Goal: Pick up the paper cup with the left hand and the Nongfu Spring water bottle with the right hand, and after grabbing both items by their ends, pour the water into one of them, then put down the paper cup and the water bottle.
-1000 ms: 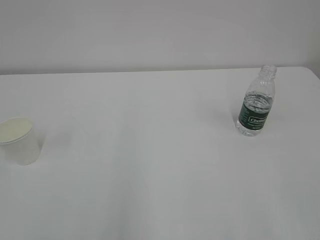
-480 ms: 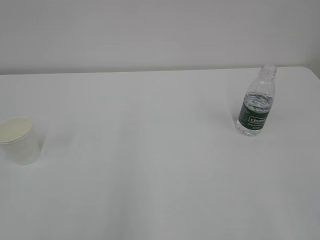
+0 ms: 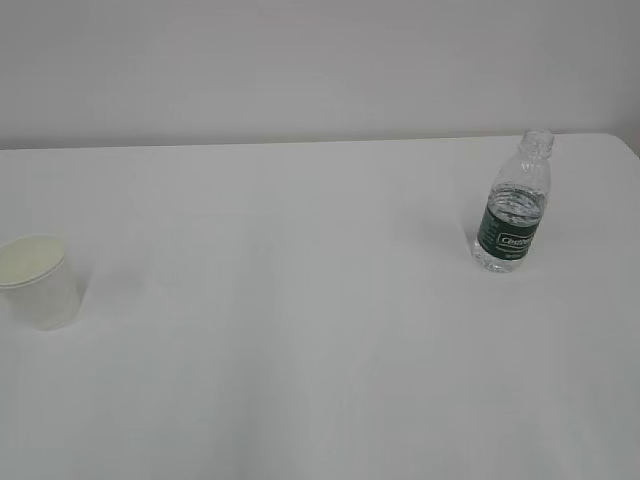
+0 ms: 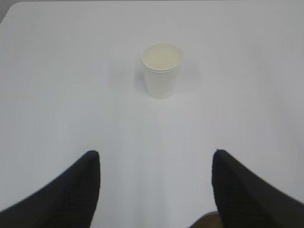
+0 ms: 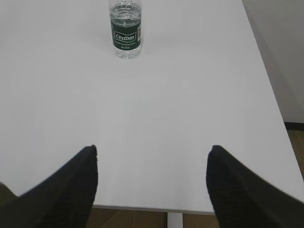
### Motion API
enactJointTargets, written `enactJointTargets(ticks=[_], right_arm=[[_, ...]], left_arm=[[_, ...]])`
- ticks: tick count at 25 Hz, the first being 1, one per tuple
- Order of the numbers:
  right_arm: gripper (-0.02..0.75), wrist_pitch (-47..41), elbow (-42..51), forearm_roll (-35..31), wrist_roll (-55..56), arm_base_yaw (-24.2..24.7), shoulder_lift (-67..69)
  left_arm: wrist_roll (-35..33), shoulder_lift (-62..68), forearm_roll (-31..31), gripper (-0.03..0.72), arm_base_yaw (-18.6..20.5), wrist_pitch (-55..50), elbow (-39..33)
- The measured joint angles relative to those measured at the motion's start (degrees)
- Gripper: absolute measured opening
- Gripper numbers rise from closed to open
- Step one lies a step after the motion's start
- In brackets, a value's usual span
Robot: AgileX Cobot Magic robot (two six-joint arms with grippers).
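**Cup and bottle upright, well apart**

A plain white surface carries only two things, with bare space between them. The small white paper cup stands near the left edge, mouth up. The clear ribbed plastic bottle with a dark green label stands near the far right corner, long axis vertical, capless neck up, water inside. The left fingers and right fingers are spread wide, holding nothing.
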State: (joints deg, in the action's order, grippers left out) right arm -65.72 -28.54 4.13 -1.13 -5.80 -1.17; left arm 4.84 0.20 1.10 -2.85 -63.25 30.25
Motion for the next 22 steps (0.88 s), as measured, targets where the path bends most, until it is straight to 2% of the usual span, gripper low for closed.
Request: enactJointTargets(ticks=[8,14,19,22], right_arm=[[0.543,0.3,0.0,0.0,0.0,0.0,0.0],[0.543,4.5,-0.7,-0.1,0.0,0.0,0.0],[0.525,9.4,-0.9,-5.2,1.1,0.0,1.3],[0.519,13.7,-0.9,-6.6,1.1,0.0,4.9]], left_arm=[[0.0,0.0,0.0,0.524,0.0,0.0,0.0],[0.0,0.3,0.0,0.524,0.0,0.0,0.0],[0.0,3.7,0.0,0.524,0.0,0.6,0.0],[0.0,5.9,-0.3,0.524,0.0,4.5,0.9]])
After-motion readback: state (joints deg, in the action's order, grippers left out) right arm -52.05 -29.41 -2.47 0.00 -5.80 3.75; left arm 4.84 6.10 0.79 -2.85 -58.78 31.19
